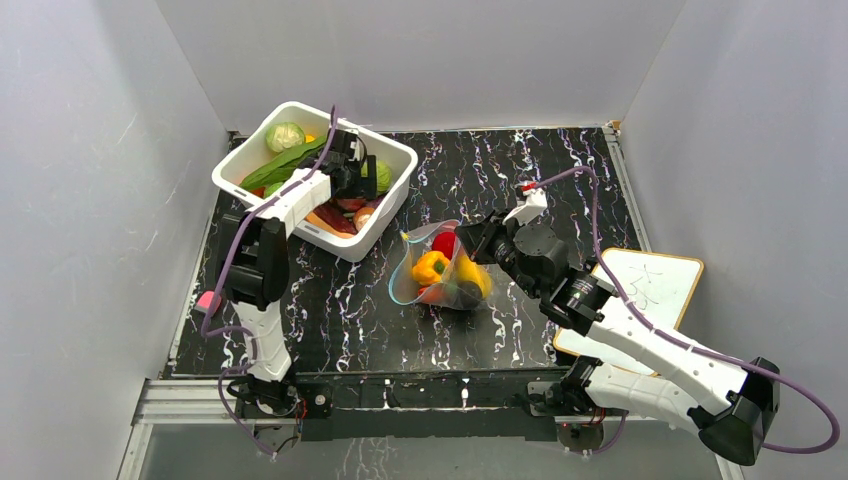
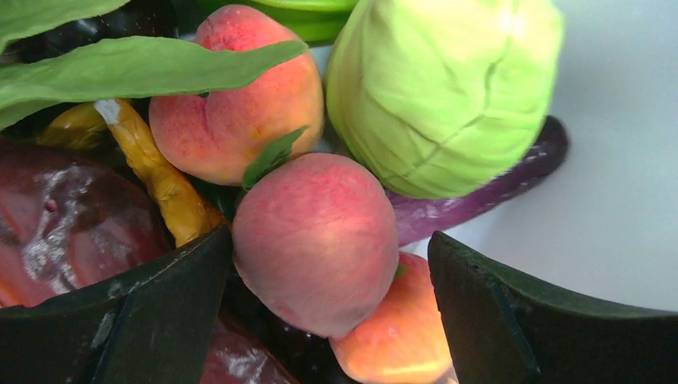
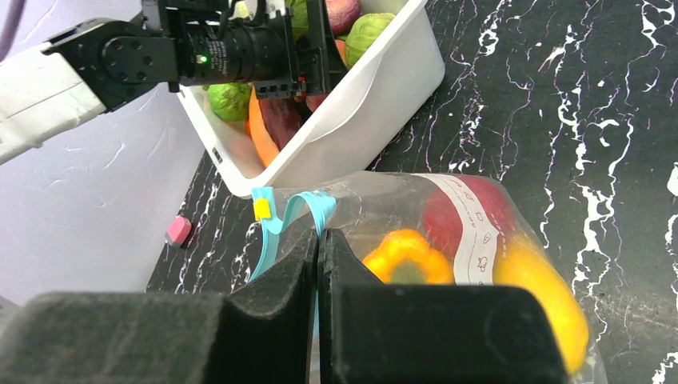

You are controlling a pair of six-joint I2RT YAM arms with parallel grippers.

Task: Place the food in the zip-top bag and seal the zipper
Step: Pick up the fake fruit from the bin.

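Observation:
The clear zip-top bag [image 1: 440, 272] lies mid-table with its mouth gaping. Inside it are a yellow pepper [image 3: 406, 256], a red piece [image 3: 473, 210] and a yellow piece [image 3: 545, 298]. My right gripper [image 3: 318, 240] is shut on the bag's light-blue zipper [image 3: 321, 206] at the mouth's far right edge. My left gripper [image 2: 332, 312] is down inside the white tub [image 1: 300, 108], jaws open wide. A pink peach [image 2: 316, 240] sits between its fingers [image 2: 160, 312], with a second peach [image 2: 240, 104], a green cabbage [image 2: 444, 88] and a purple piece [image 2: 480, 196] beyond.
The tub stands at the back left, with more toy food heaped in it. A small whiteboard [image 1: 645, 290] lies at the table's right edge, under my right arm. A pink eraser [image 1: 208, 300] rests by the left wall. Grey walls close in three sides.

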